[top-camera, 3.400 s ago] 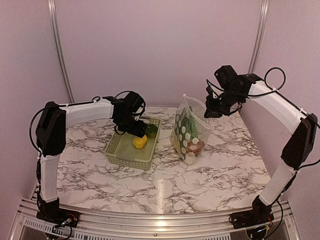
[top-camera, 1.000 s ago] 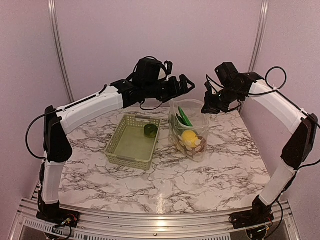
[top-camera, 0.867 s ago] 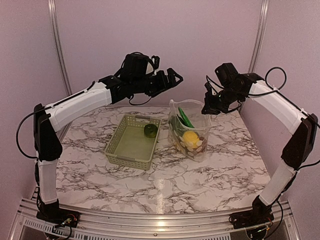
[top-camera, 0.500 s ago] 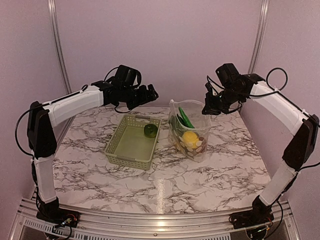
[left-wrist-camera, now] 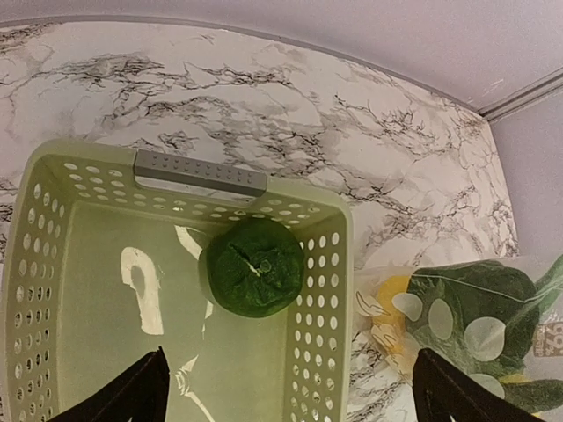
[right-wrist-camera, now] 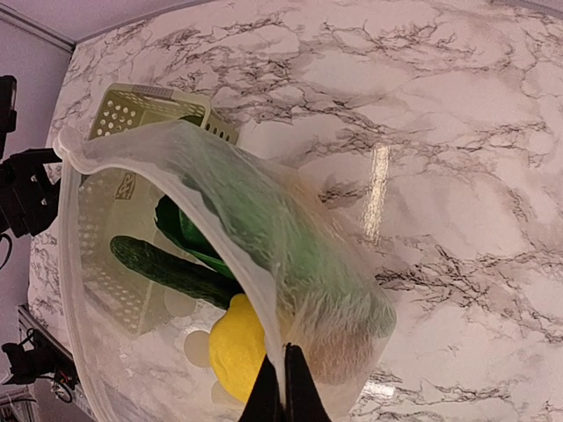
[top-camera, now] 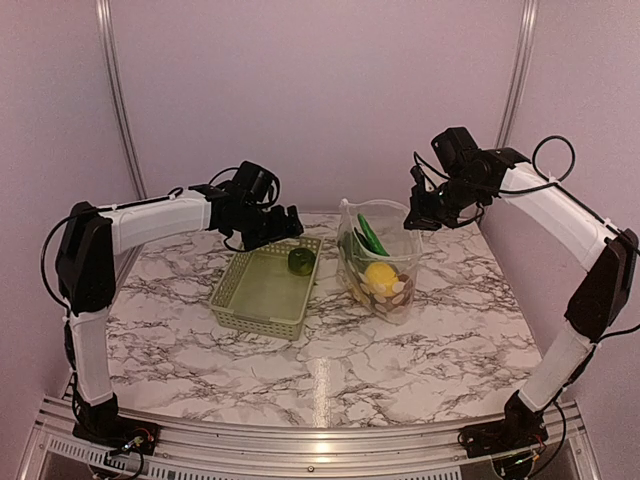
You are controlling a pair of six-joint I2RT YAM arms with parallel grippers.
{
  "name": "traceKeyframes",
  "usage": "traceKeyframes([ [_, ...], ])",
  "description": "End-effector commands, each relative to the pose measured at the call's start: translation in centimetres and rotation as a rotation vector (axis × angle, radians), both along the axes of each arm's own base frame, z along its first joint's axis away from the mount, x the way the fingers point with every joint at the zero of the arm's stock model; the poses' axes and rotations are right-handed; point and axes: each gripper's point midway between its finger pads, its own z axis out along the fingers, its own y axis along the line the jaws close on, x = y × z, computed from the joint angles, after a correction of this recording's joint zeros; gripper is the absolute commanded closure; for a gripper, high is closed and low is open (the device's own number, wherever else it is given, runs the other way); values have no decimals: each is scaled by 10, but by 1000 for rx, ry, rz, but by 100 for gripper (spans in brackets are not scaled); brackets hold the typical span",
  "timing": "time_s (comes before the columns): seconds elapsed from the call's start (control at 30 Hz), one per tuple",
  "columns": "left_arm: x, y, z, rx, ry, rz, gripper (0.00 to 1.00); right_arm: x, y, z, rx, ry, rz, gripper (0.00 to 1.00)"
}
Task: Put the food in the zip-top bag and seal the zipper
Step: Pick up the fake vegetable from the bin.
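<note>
The zip-top bag [top-camera: 383, 262] is stood upright toward the far right of the marble table [top-camera: 330, 370], with its mouth gaping and unsealed. Through the dotted clear plastic a yellow fruit [right-wrist-camera: 236, 347], a dark green cucumber [right-wrist-camera: 165, 262] and a leafy green vegetable [left-wrist-camera: 479, 303] can be seen. Brownish and pale pieces lie lower down and cannot be told apart clearly. The rim of the bag is pinched on its far right side by the right gripper [right-wrist-camera: 283, 387], whose fingers are clenched together on the plastic. The mouth is held up by that grip while the base is on the table.

Just beside the bag, on its left, a pale green lattice basket [left-wrist-camera: 198, 171] is set toward the far edge of the table, left of the middle. One round dark green vegetable [left-wrist-camera: 255, 266] is left in the basket, lying by the far corner nearest the bag. The left gripper [top-camera: 283, 222] is held above the basket's far end, with its fingers spread wide and nothing grasped between them.
</note>
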Motion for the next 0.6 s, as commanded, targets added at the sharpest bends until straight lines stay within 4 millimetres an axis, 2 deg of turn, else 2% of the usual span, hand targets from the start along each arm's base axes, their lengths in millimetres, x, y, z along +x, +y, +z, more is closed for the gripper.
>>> traceKeyframes([
  [0.0, 7, 6, -17, 20, 24, 10, 1, -3, 1, 14, 15, -35, -2, 100],
  [0.2, 12, 8, -43, 21, 96, 0, 1, -1, 2, 15, 20, -36, -2, 100],
  [0.57, 29, -1, -69, 10, 129, -10, 2, -2, 1, 12, 17, -26, -6, 100],
])
